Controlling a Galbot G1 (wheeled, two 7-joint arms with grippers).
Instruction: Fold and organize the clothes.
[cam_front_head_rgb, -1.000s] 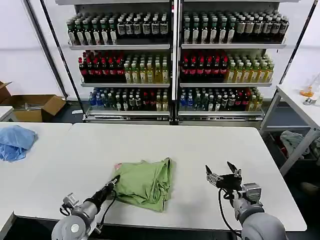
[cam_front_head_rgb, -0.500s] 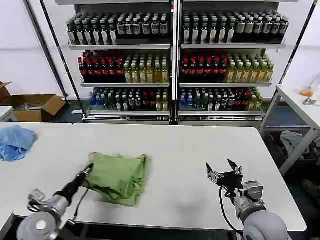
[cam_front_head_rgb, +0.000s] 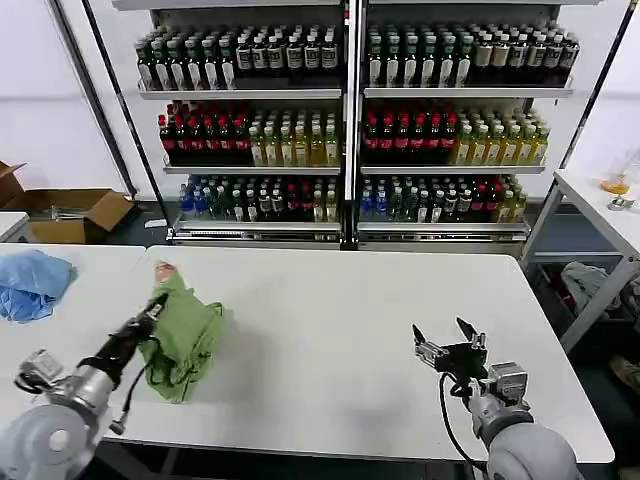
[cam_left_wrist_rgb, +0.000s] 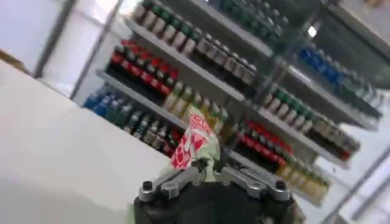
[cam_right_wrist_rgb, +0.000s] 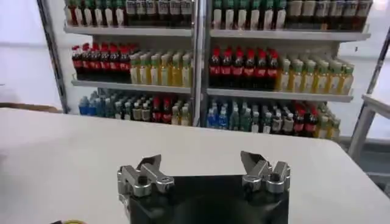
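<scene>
The light green polo shirt (cam_front_head_rgb: 185, 335) is bunched and partly lifted at the left side of the white table (cam_front_head_rgb: 340, 330), its red-and-white patch (cam_front_head_rgb: 163, 270) at the top. My left gripper (cam_front_head_rgb: 152, 318) is shut on the shirt's edge; in the left wrist view the green fabric and patch (cam_left_wrist_rgb: 194, 140) stick up from between its closed jaws (cam_left_wrist_rgb: 206, 165). My right gripper (cam_front_head_rgb: 446, 343) hovers open over the table's front right, nothing between its fingers (cam_right_wrist_rgb: 204, 165).
A crumpled light blue cloth (cam_front_head_rgb: 30, 282) lies on the neighbouring table at far left. Behind the table stand shelves of bottles (cam_front_head_rgb: 345, 120). A cardboard box (cam_front_head_rgb: 70, 212) sits on the floor back left. Another table (cam_front_head_rgb: 600, 215) stands at right.
My left gripper has dragged the shirt leftward across the table and raised it, so the cloth now stands bunched near the left edge. The right gripper has stayed in place.
</scene>
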